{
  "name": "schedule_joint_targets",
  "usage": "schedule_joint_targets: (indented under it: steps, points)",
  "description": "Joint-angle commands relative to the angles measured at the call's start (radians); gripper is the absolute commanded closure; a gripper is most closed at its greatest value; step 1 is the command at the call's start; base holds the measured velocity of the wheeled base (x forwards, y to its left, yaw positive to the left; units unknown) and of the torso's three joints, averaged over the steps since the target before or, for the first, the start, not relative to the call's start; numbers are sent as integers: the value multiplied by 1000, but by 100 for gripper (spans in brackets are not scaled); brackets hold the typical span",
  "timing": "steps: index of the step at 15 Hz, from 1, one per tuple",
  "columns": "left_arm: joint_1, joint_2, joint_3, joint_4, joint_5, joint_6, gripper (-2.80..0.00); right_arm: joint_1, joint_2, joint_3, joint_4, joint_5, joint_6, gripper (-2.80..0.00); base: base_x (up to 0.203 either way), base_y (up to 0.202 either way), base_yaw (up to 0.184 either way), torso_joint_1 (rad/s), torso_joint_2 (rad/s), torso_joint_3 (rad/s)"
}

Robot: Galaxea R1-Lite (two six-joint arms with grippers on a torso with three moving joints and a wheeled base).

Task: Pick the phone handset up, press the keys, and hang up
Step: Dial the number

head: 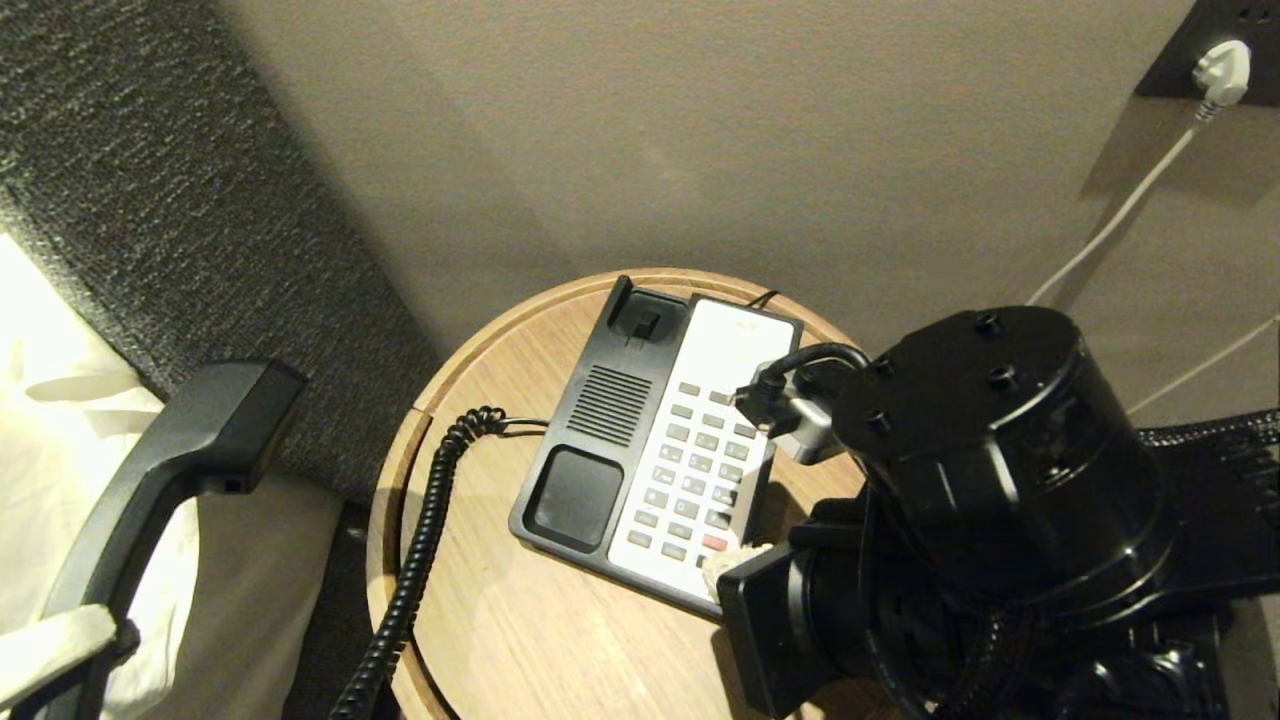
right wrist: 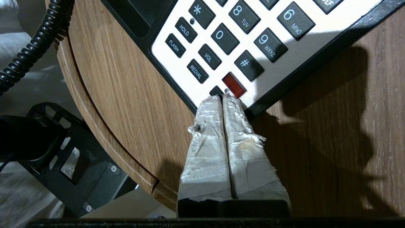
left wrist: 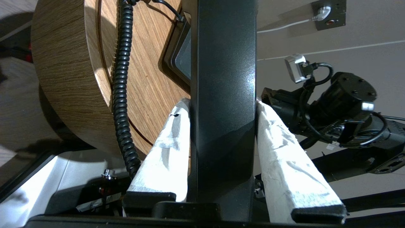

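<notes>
The black phone handset (head: 170, 470) hangs in the air left of the round wooden table (head: 540, 640), off its cradle. My left gripper (left wrist: 221, 104) is shut on the phone handset (left wrist: 223, 95), one white-wrapped finger on each side. Its coiled cord (head: 420, 540) runs down off the table's left edge. The phone base (head: 600, 420) lies on the table with the keys (head: 695, 470) on its white faceplate. My right gripper (right wrist: 223, 98) is shut with nothing held. Its tips sit at the lowest row of the keys (right wrist: 224, 38), on a small dark key beside the red button (right wrist: 234, 85).
A dark upholstered panel (head: 150, 200) and white bedding (head: 40, 400) lie left of the table. A white plug (head: 1222, 70) sits in a wall socket at the back right, its cable trailing down the wall. The right arm's bulk covers the table's right side.
</notes>
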Motion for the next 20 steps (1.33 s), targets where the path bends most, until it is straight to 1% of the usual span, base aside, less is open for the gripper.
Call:
schedule_joint_targets:
  steps: [1, 5, 9, 13, 18, 20]
  points:
    - [0, -4, 1, 0, 1, -6, 0, -11, 5, 15, 1, -2, 2, 0, 0, 0, 0, 0, 0, 0]
    - [0, -4, 0, 0, 1, -5, 0, -21, 1, 42, -23, -2, -1, 0, 0, 0, 0, 0, 0, 0]
    - [0, -4, 4, 0, 1, -5, 0, -21, -16, 27, -22, -1, 1, 0, 0, 0, 0, 0, 0, 0]
    - [0, -2, 7, 0, 1, -5, 0, -19, -29, -26, -16, -2, 1, 0, 0, 0, 0, 0, 0, 0]
    - [0, -3, 10, 0, 1, -4, 0, -20, -42, -21, -12, -3, 5, 0, 0, 0, 0, 0, 0, 0]
    - [-2, 17, 2, -1, -1, 9, 0, -23, -79, -9, 2, -7, 11, 0, 0, 0, 0, 0, 0, 0]
